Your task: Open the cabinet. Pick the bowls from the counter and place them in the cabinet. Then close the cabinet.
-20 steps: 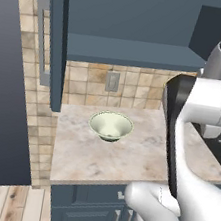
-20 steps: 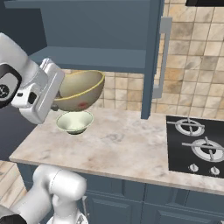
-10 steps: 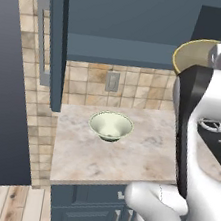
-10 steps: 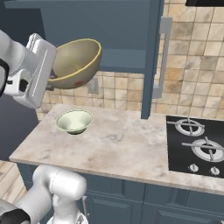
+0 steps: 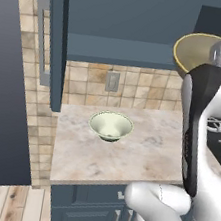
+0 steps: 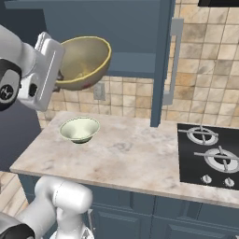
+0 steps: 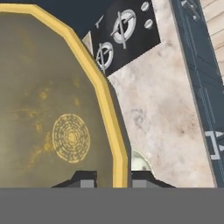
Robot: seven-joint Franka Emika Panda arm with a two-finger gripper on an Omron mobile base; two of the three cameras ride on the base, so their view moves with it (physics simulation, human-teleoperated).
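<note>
Before the open cabinet (image 6: 135, 28), hand (image 7: 113, 178) clamped on mustard bowl (image 6: 86, 60) rim, glossy, tilted sideways

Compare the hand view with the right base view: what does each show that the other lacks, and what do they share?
Hand view alone: a close look at the hand pinching the mustard bowl at its rim, one fingertip on each side.
Right base view alone: the open cabinet, its door handle, the tiled wall.
Both: mustard bowl, cream-green bowl, counter, stovetop.

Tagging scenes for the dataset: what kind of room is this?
A rendered home kitchen, by the look of it: a gas stovetop set in a stone counter, blue wall cabinets above, tiled wall behind, bowls about.
</note>
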